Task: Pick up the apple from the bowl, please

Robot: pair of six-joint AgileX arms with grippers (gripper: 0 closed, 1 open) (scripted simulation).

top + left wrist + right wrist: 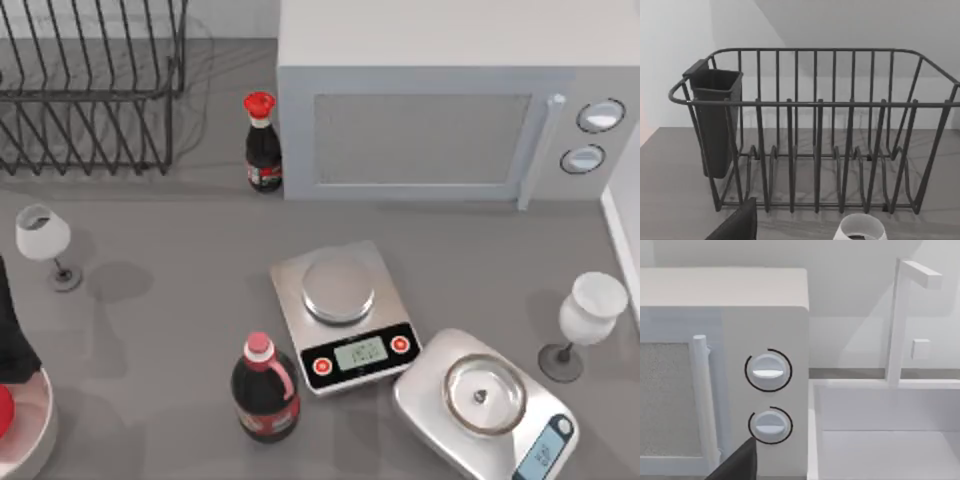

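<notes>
The bowl (38, 432) sits at the table's front left corner, cut off by the edge of the top view; its pale rim and grey outer wall show. A sliver of the red apple (4, 410) shows inside it, at the very edge. My left arm (12, 330) is a dark shape just behind the bowl at the left edge. A dark part of my left gripper (735, 226) shows in the left wrist view, which faces the dish rack (815, 135). A dark part of my right gripper (736, 463) shows in the right wrist view, which faces the microwave's knobs (768, 371).
A cola bottle (265, 395) stands front centre beside two steel scales (345, 315) (490, 410). Wine glasses stand at the left (45, 240) and right (590, 315). At the back are the wire rack (90, 80), a red-capped dark bottle (262, 145) and the microwave (430, 110). A sink (885, 440) lies to the right.
</notes>
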